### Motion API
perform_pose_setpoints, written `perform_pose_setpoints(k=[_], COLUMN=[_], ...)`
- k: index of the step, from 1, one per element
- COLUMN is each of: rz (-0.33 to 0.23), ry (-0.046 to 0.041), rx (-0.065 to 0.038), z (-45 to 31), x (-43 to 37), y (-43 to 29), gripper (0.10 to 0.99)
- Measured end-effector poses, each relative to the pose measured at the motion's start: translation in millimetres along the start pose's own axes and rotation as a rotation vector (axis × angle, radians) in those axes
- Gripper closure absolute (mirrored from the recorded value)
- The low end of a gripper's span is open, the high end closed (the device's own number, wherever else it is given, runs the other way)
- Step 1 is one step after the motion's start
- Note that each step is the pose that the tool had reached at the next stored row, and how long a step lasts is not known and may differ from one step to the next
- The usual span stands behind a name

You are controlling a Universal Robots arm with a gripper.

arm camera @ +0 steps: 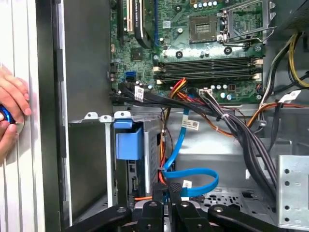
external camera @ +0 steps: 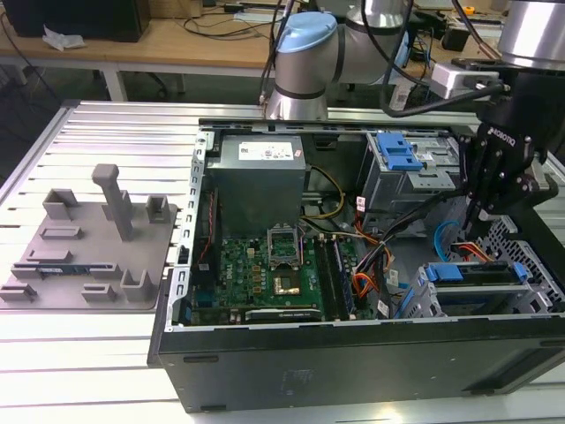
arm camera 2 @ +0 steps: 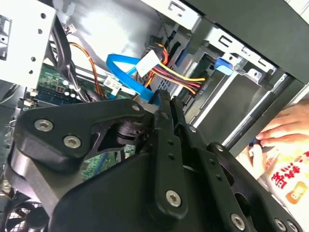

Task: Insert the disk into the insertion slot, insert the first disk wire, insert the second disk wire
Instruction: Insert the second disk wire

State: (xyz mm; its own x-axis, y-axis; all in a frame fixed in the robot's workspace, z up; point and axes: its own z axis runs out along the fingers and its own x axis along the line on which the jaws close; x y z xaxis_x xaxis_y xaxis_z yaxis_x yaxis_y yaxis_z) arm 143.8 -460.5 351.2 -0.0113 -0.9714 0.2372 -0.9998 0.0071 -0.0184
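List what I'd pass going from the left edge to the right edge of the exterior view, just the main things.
Grey fixture plate with an upright post → power supply box → motherboard → orange and black cable bundle → disk in its blue carrier, with the gripper above it.

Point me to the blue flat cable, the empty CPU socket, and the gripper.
blue flat cable (arm camera: 193, 175): first wrist view, on its looped flat run.
CPU socket (arm camera: 240, 18): first wrist view, on its metal frame.
gripper (arm camera: 170, 189): first wrist view, between its fingertips.
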Motion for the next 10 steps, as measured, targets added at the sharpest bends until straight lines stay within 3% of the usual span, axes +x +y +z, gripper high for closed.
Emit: perform_pose_setpoints(k=[4, 10], rz=[0.005, 0.009], ry=[-0.0322, -0.0884], rx=[-0.002, -0.005], z=[1.6, 4.1], x=[6.2, 15.6], y=[0.0, -0.1], gripper=[0.925, 0.925])
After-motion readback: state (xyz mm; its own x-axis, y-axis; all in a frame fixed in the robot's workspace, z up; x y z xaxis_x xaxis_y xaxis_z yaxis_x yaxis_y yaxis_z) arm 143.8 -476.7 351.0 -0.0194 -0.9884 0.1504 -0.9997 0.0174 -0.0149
